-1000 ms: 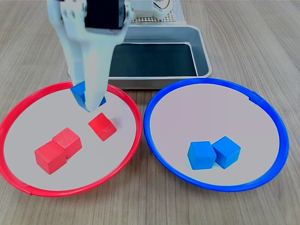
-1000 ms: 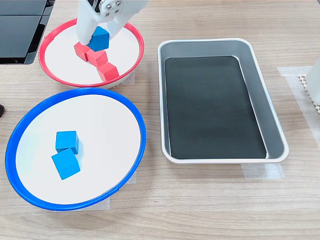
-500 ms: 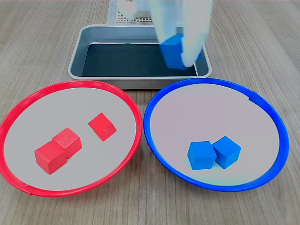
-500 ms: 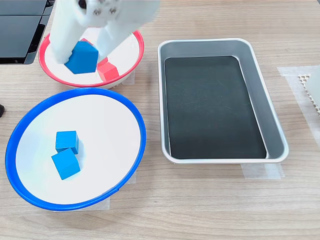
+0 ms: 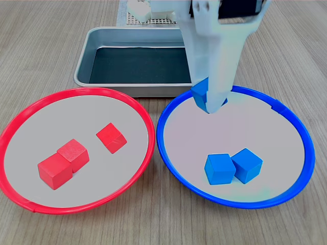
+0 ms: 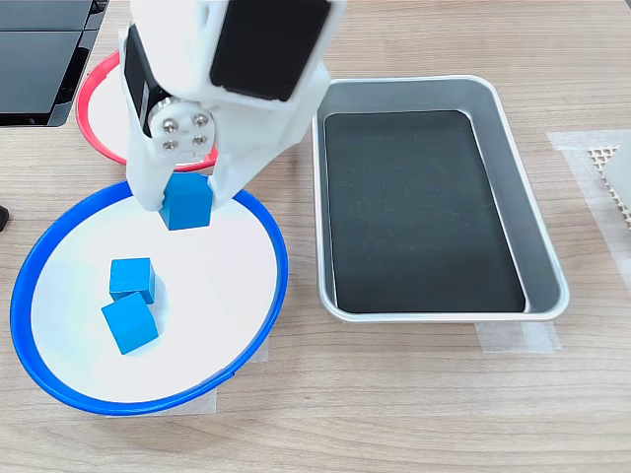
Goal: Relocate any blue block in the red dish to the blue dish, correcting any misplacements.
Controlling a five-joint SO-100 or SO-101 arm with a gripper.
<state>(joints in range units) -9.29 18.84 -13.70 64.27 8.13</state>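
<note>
The jaws are closed on one blue block (image 6: 186, 202) above the blue dish (image 5: 293, 127), which contains two blue cubes (image 5: 233, 167); the red dish (image 5: 20, 127) holds three red cubes (image 5: 76, 155).

Robotics lab bench: a wood-grain table (image 6: 414, 414) carrying a staged sorting set — red dish (image 5: 20, 199), blue dish (image 5: 286, 196), colour-matched cubes, a metal tray (image 6: 542, 246) taped in place — beneath a white 3D-printed arm (image 6: 237, 79).

Metal tray (image 5: 97, 43) with black liner, on wood table (image 6: 414, 414); three red cubes (image 5: 64, 161) grouped; tape under tray corner.
</note>
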